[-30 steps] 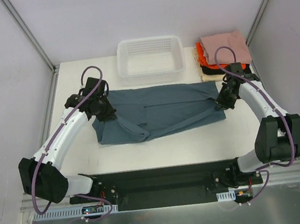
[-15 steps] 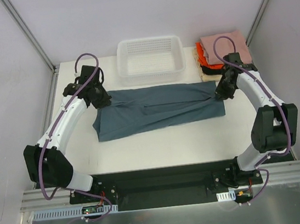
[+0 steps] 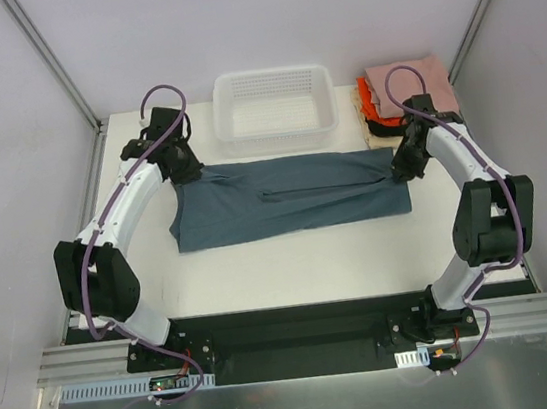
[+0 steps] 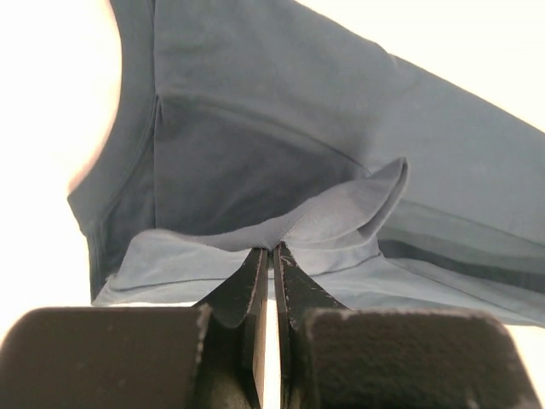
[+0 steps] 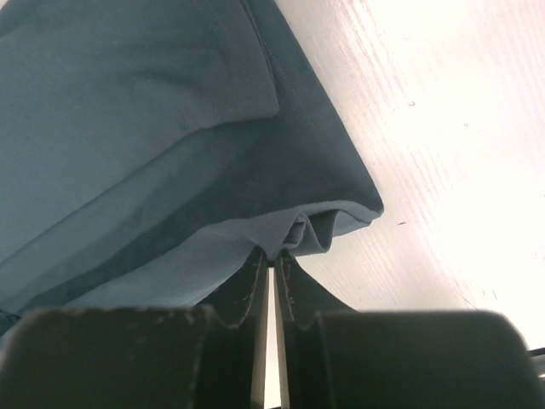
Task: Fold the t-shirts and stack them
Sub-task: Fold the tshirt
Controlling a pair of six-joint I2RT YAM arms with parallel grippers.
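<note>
Shirt [image 3: 293, 197], slate blue-grey, stretches sideways between my arms: left gripper [image 3: 185, 168] and right gripper [image 3: 403, 167] each pinch the near edge, jaws clamped on cloth.

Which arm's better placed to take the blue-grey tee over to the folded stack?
Right, probably. The right claw pinches the blue-grey t-shirt near the right end of its near edge, just beside the folded stack; the left claw grips the opposite end, farthest from it.

Matt slate-blue cloth shirt [image 3: 294, 207]; white plastic mesh basket [image 3: 278, 135]
</note>
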